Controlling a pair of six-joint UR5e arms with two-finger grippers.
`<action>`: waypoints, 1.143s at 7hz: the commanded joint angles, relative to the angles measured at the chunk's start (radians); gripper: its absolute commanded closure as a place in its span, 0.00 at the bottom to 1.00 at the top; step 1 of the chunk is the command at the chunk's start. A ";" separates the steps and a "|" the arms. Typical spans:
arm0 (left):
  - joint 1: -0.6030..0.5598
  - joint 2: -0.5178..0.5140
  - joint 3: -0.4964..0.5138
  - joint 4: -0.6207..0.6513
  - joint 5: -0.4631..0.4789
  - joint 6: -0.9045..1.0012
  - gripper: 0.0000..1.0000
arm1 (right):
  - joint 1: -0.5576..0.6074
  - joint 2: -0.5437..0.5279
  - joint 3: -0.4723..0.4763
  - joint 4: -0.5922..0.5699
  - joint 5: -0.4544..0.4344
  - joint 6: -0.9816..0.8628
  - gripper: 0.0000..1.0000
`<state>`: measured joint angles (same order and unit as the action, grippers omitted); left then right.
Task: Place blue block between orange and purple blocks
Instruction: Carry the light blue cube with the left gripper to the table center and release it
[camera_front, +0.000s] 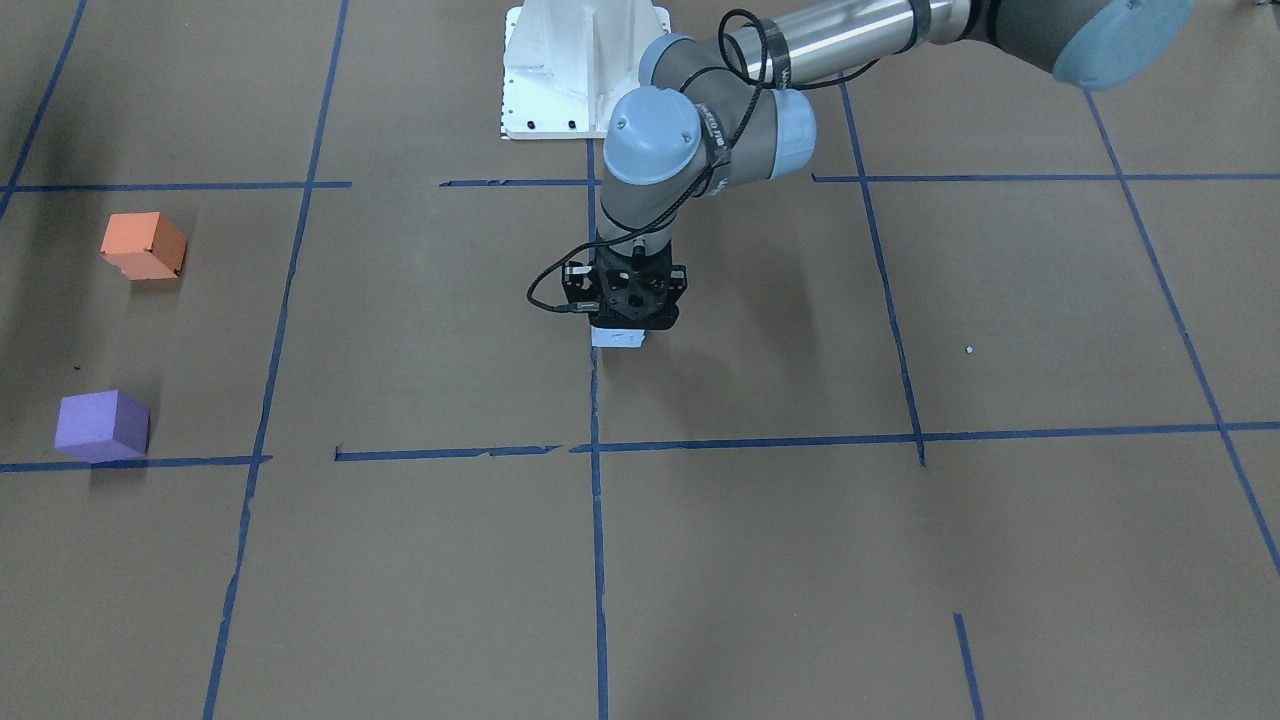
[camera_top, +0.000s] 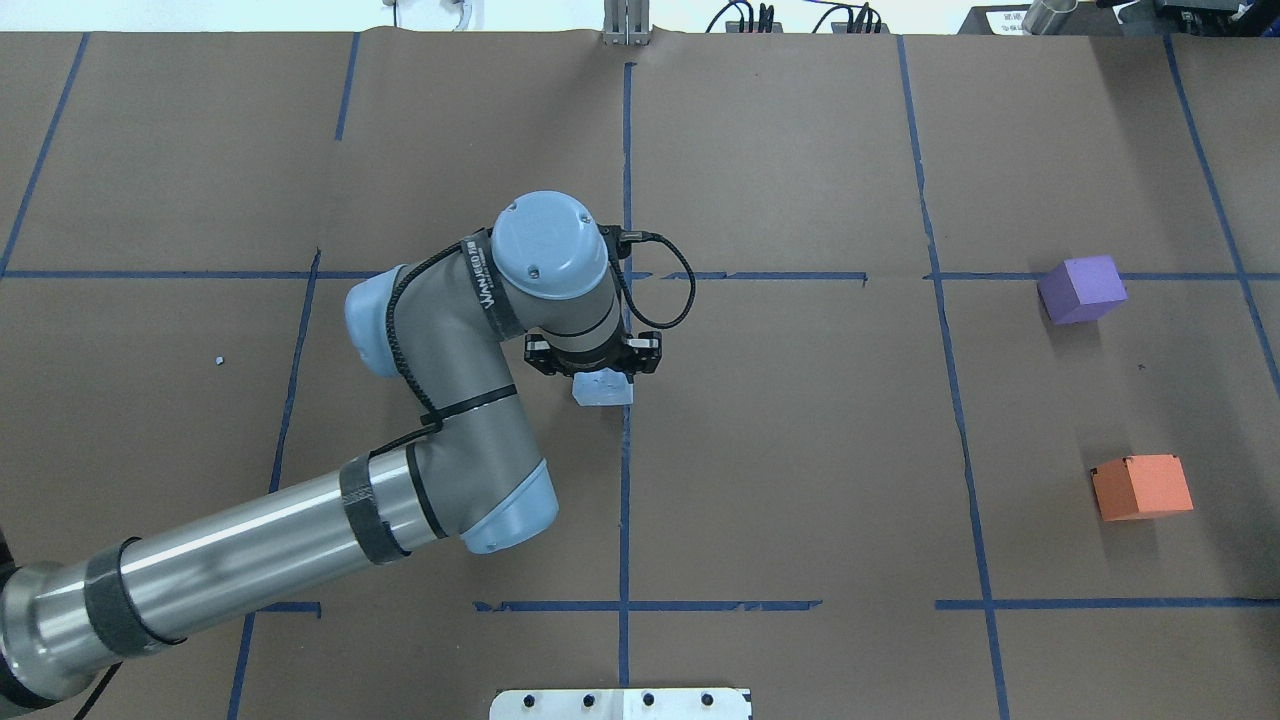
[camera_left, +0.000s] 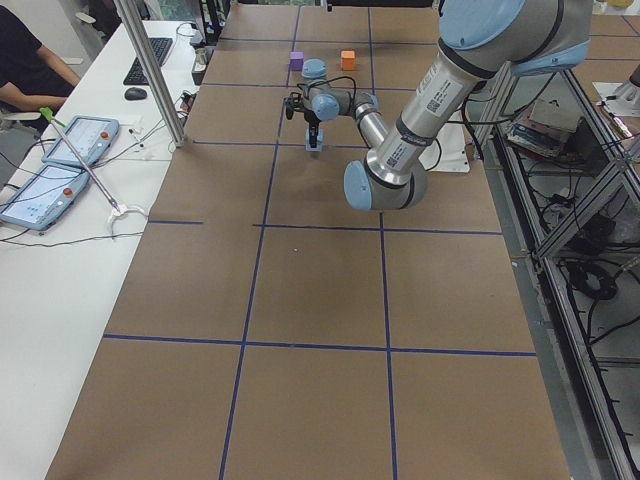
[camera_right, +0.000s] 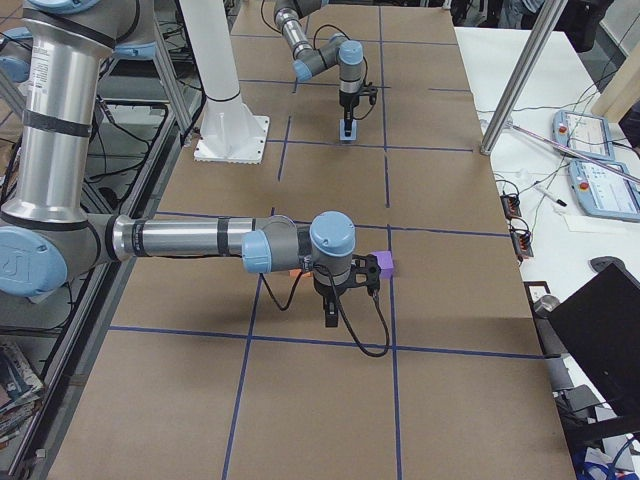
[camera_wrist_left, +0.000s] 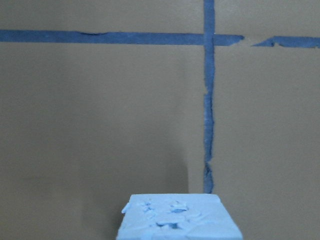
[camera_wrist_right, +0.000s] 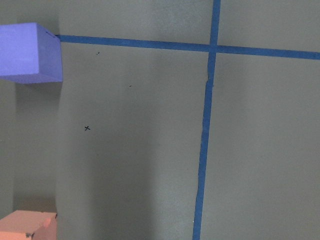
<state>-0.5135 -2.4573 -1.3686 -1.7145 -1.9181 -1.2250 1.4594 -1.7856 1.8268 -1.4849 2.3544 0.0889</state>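
Left arm (camera_top: 300, 540) looms nearest, jaws pointing straight down. Orange block (camera_top: 1141, 487) and purple block (camera_top: 1081, 289) lie well off to the jaws' right. Blue block (camera_top: 603, 388) sits directly beneath them — clasped or not, I cannot tell. Best to grip it centred and lift clear before carrying.

open gap between orange block (camera_top: 1141, 487) and purple block (camera_top: 1081, 288)

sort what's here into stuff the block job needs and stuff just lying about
Job:
- blue block, under the left claw
- orange block
- purple block

Lying about, on the side table:
- keyboard
- mouse
- two handheld screens
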 joint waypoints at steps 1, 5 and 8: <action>0.004 -0.084 0.117 0.003 0.002 0.001 0.63 | -0.008 0.000 0.000 0.000 0.000 0.002 0.00; -0.014 -0.069 0.033 0.059 0.008 0.001 0.00 | -0.115 0.081 0.034 0.002 0.060 0.154 0.00; -0.100 0.267 -0.451 0.108 -0.004 0.007 0.00 | -0.426 0.333 0.147 0.003 0.052 0.730 0.00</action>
<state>-0.5770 -2.3222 -1.6529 -1.6164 -1.9169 -1.2202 1.1579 -1.5815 1.9500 -1.4820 2.4106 0.5752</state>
